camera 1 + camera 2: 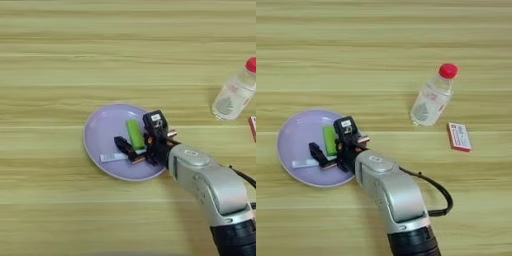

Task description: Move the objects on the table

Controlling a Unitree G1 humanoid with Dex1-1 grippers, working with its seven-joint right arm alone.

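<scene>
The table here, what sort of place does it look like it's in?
Probably a lab bench set up for robot handling trials, though nothing beyond the table shows. The hints: a robot arm reaching over a lavender plate holding a lime-green block, plus a stray clear bottle and small packet.

Bottle (432, 99), packet (459, 136) obstruct right; table (356, 50) open beyond plate (291, 135).
</scene>
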